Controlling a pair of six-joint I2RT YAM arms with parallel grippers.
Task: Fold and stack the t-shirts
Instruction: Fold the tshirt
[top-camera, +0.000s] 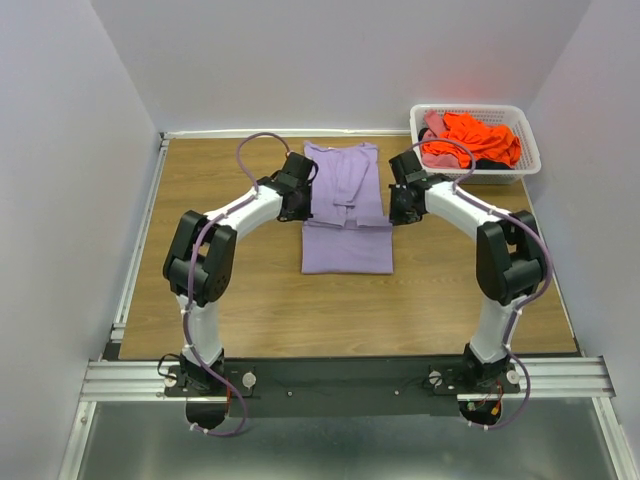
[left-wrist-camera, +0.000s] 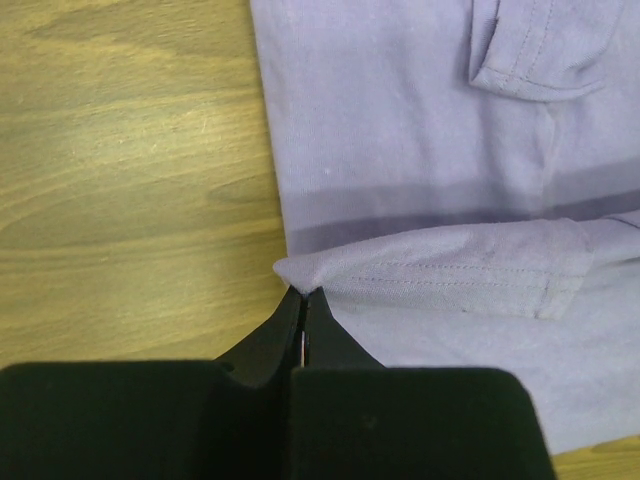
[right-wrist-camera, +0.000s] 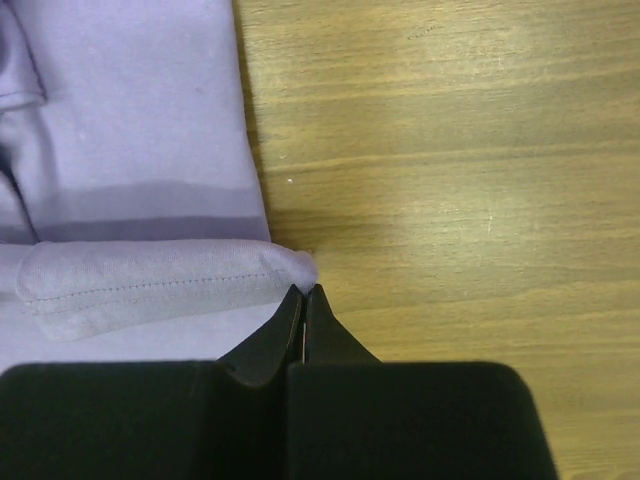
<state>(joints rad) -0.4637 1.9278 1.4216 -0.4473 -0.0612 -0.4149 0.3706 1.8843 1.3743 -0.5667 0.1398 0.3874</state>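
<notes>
A lavender t-shirt (top-camera: 345, 245) lies lengthwise in the middle of the table, its sides folded in. One end is doubled over, making a stitched hem band (left-wrist-camera: 450, 275) across the shirt. My left gripper (left-wrist-camera: 303, 292) is shut on the left corner of that band, and my right gripper (right-wrist-camera: 304, 290) is shut on its right corner (right-wrist-camera: 290, 265). In the top view the left gripper (top-camera: 300, 205) and the right gripper (top-camera: 400, 210) flank the shirt at mid-length. An orange t-shirt (top-camera: 480, 135) and a pink one (top-camera: 435, 125) lie crumpled in the basket.
A white lattice basket (top-camera: 470, 108) stands at the back right corner. Bare wooden tabletop (top-camera: 250, 300) surrounds the lavender shirt. Grey walls close off the left, back and right, and a metal rail (top-camera: 140, 240) runs along the table's left edge.
</notes>
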